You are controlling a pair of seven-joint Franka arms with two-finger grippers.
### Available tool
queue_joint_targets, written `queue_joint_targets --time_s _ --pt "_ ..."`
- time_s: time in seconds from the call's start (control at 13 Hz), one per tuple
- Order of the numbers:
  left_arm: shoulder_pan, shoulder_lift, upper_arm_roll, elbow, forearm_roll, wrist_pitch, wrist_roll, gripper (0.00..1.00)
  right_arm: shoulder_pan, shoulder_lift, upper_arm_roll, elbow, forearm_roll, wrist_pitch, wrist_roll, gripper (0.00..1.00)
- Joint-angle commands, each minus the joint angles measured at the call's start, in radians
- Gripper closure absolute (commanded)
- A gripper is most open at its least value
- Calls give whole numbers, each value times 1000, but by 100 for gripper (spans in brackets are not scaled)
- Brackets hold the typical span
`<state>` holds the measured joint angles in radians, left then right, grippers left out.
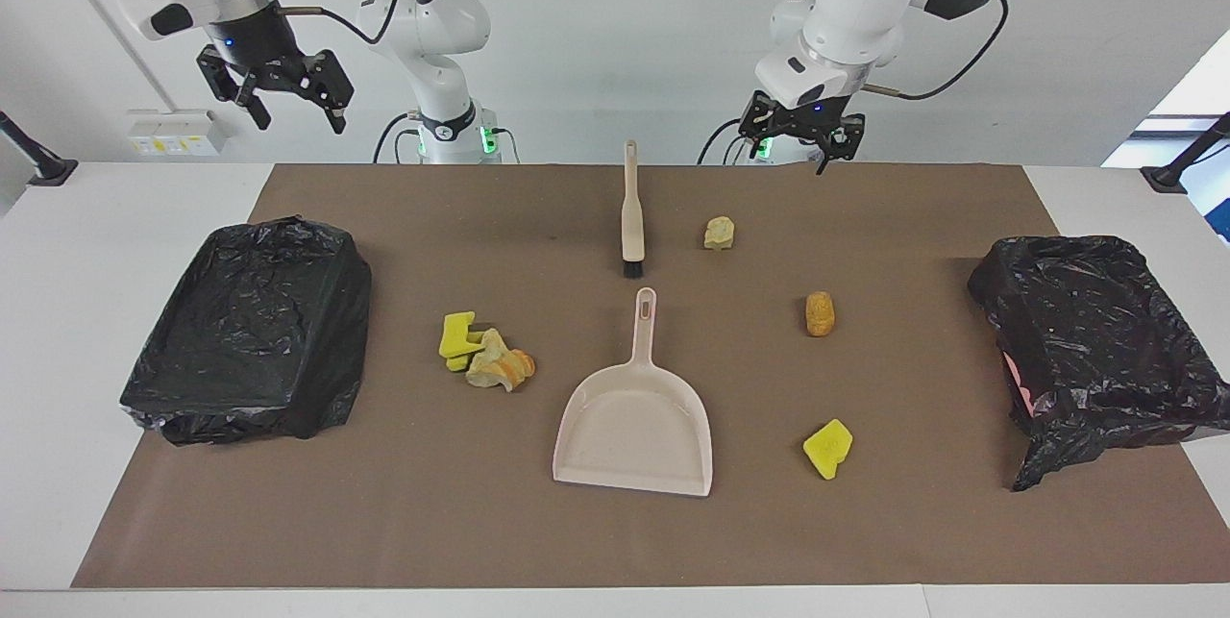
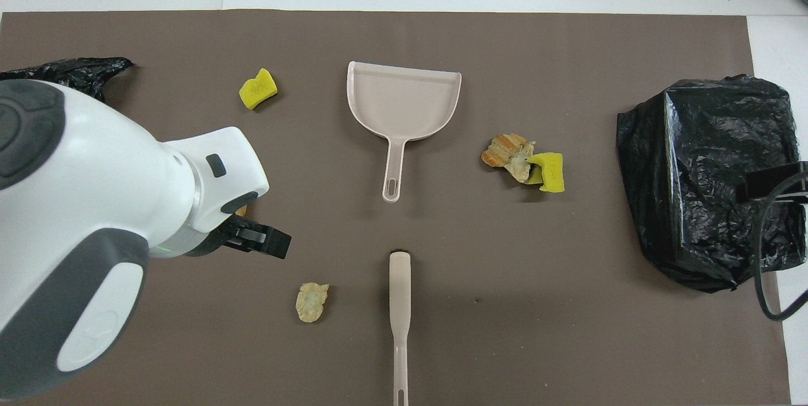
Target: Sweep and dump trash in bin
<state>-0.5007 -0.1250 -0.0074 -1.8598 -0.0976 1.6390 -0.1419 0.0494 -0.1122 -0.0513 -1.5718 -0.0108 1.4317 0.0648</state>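
Now the smooth beige plastic dustpan (image 1: 634, 426) lies empty mid-surface, with spongy yellow and crusty tan trash scraps (image 1: 485, 354) scattered on either side of it. Two crinkled black-bagged bins (image 1: 250, 330) flank it. Left pincer (image 1: 802, 139) and right pincer (image 1: 283, 104) hang released above.

5 scraps (image 1: 819, 313), 2 bins (image 1: 252, 330), 1 dustpan (image 1: 634, 431), 1 brush (image 1: 631, 214).
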Motion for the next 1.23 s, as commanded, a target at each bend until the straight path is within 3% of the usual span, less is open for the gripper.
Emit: queue_joint_targets --time_s 0.0,0.15,0.31,0.46,0.62,0.85,1.16 --pt "-88 -82 18 -150 -8 100 -73 0 6 21 5 -100 6 125 44 0" --pt "-148 -81 18 -188 -10 137 -143 0 24 87 7 -114 25 195 44 0" --pt "-209 -79 18 -243 -11 201 -200 0 61 141 7 -186 76 356 64 0" --pt "-229 -88 17 -292 -11 248 -242 0 89 236 8 -188 89 459 134 0" --pt "-284 -39 18 -309 -11 274 -283 0 134 314 8 -180 127 571 219 0" --pt "-364 -30 17 -430 -10 426 -440 0 236 414 8 -93 190 598 390 0" --pt "-489 -4 17 -515 -11 562 -602 0 346 532 10 10 232 556 519 0"
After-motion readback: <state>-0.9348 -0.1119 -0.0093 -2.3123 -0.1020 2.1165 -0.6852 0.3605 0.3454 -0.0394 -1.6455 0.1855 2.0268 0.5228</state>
